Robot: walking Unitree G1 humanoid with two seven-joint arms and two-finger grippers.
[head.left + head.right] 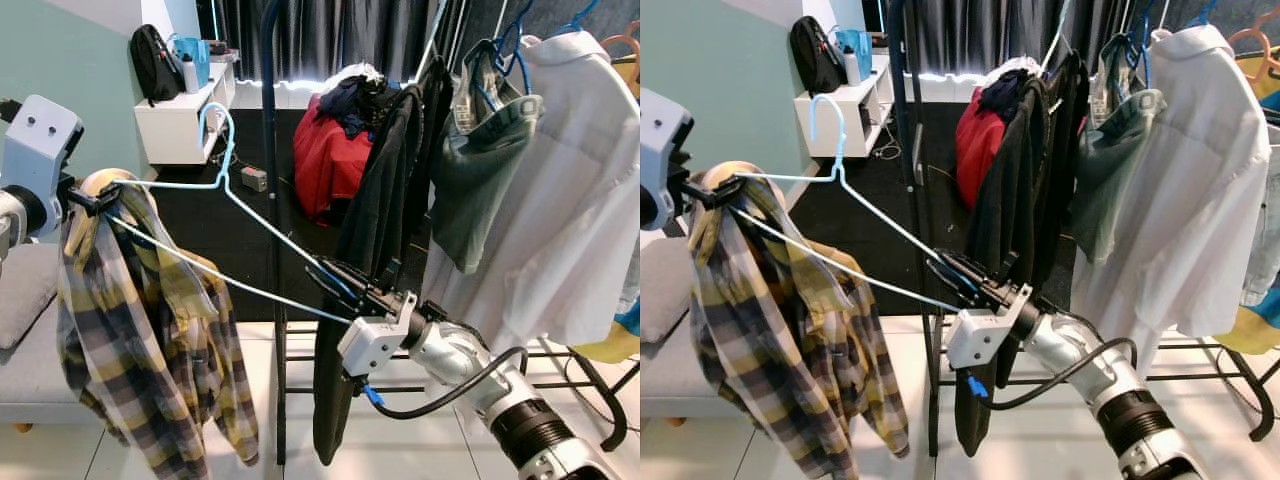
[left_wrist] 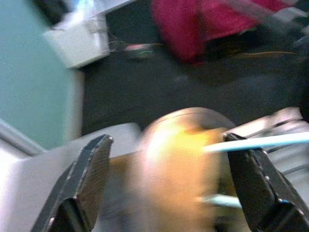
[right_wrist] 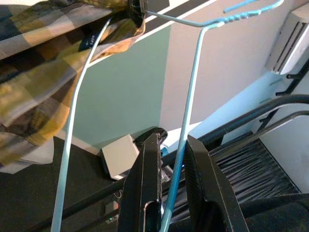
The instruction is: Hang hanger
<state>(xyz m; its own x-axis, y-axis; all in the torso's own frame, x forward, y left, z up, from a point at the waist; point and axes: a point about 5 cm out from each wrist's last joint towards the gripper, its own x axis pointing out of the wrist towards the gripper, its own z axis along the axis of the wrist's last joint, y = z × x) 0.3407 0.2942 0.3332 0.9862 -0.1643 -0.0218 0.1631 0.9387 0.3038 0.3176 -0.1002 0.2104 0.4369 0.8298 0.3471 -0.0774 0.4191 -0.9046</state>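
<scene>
Nearest the camera, the right hand [image 1: 335, 277] reaches up and leftward from a silver arm with a black cable looped under its wrist; its two long black fingers [image 3: 145, 179] are clamped together on one wire of the thin light-blue wire hanger [image 1: 250, 215]; the hanger is held in mid-air between the two hands, its hook [image 1: 218, 125] standing up near the middle of its span; a yellow, grey and black checked shirt [image 1: 150, 340] droops from its far end, bunched and hanging low; the left hand [image 1: 95, 200] sits at that end, level with the shirt's top, and its fingers [image 2: 89, 179] stand apart in the blurred wrist view, with the blue wire against one of them; behind stands a black metal clothes rack [image 1: 272, 150], carrying a black garment [image 1: 375, 230], a grey-green shirt [image 1: 480, 170] and a white shirt [image 1: 570, 200]; a red bag [image 1: 330, 160] lies on the dark floor beyond, near a white shelf unit [image 1: 180, 125].
</scene>
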